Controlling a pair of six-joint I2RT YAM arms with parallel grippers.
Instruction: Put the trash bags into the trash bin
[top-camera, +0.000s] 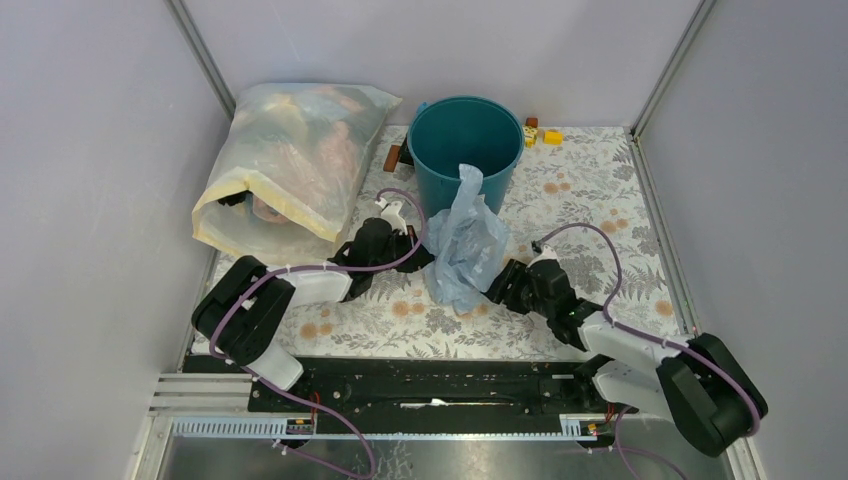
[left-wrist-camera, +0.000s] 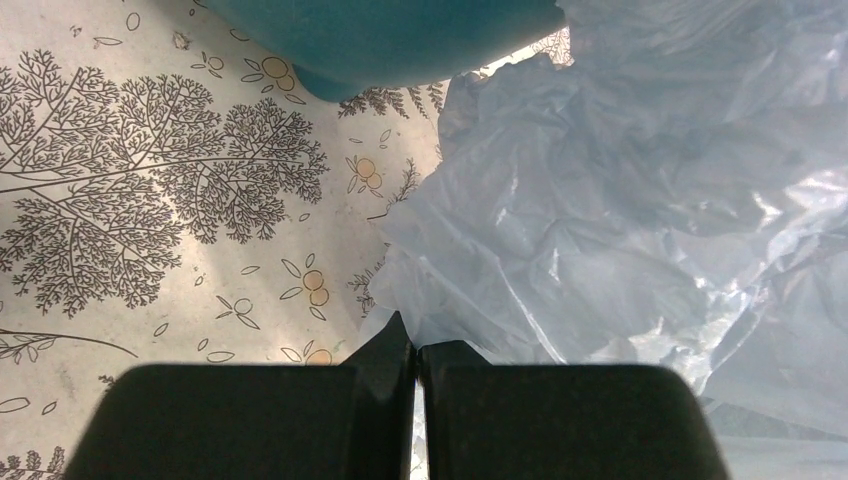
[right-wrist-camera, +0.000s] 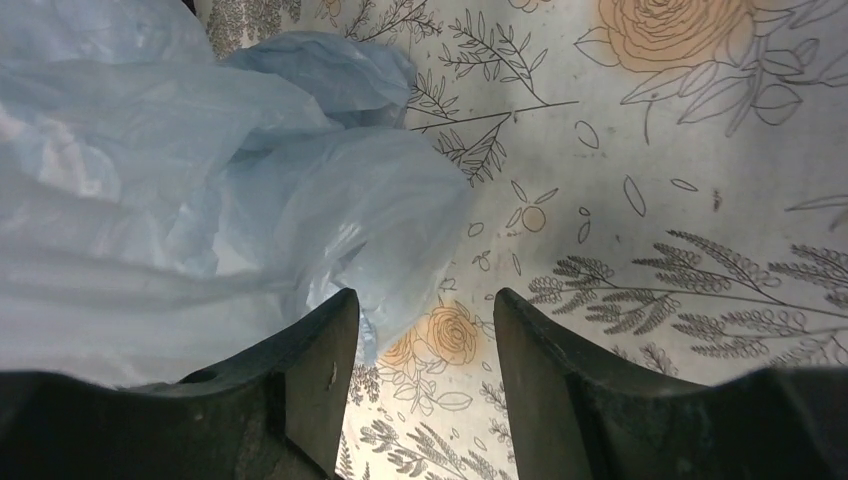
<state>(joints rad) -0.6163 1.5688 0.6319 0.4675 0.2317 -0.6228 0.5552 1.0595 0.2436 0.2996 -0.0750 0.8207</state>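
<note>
The pale blue crinkly trash bag (top-camera: 465, 245) stands bunched on the flowered table just in front of the round teal trash bin (top-camera: 465, 140), its top tip leaning on the bin's rim. My left gripper (top-camera: 420, 250) is at the bag's left side; in the left wrist view its jaws (left-wrist-camera: 416, 345) are shut with the bag's edge (left-wrist-camera: 620, 200) pinched at the tips, and the bin's base (left-wrist-camera: 400, 40) lies ahead. My right gripper (top-camera: 497, 283) is at the bag's right side and stands open (right-wrist-camera: 425, 300). A lobe of the bag (right-wrist-camera: 150, 220) touches its left finger.
A large yellowish clear sack (top-camera: 290, 160) with colourful contents lies at the back left beside the bin. Small yellow blocks (top-camera: 550, 135) and a brown piece (top-camera: 395, 157) sit near the bin at the back. Grey walls close in on three sides.
</note>
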